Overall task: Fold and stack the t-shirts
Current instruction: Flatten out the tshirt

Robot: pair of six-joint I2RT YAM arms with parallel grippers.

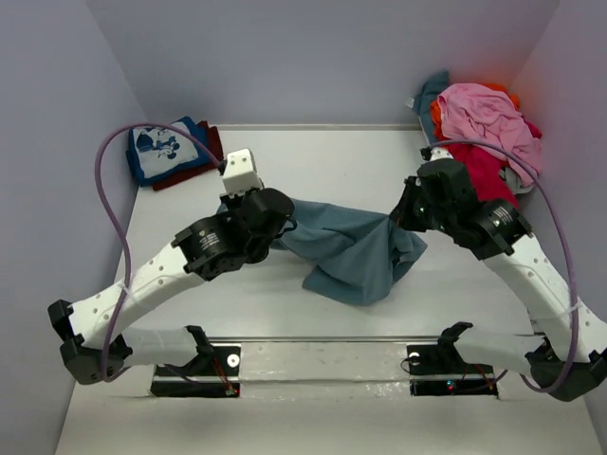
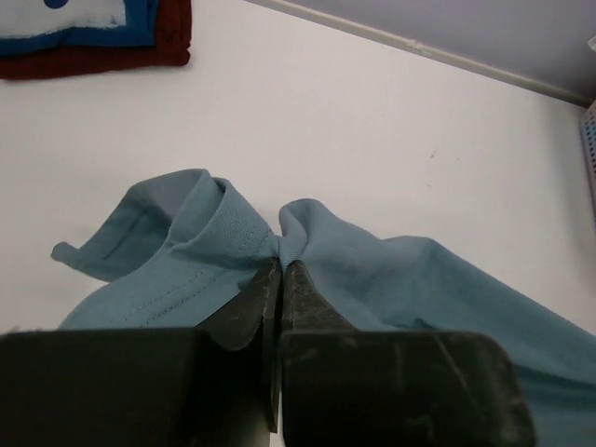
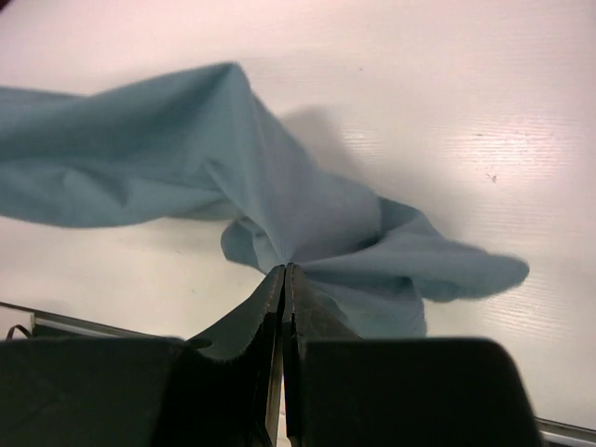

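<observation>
A plain slate-blue t-shirt (image 1: 346,248) hangs stretched between my two grippers over the middle of the table, its lower part sagging onto the surface. My left gripper (image 2: 280,263) is shut on the slate-blue t-shirt (image 2: 391,279) at a stitched hem. My right gripper (image 3: 285,268) is shut on a pinched fold of the same t-shirt (image 3: 186,177). In the top view the left gripper (image 1: 281,226) and the right gripper (image 1: 398,220) hold its two ends.
Folded t-shirts, a blue one with white cartoon print (image 1: 159,152) on a dark red one (image 1: 211,144), lie at the back left. A heap of pink (image 1: 484,112), red (image 1: 493,175), orange and teal t-shirts sits at the back right. Walls enclose the table.
</observation>
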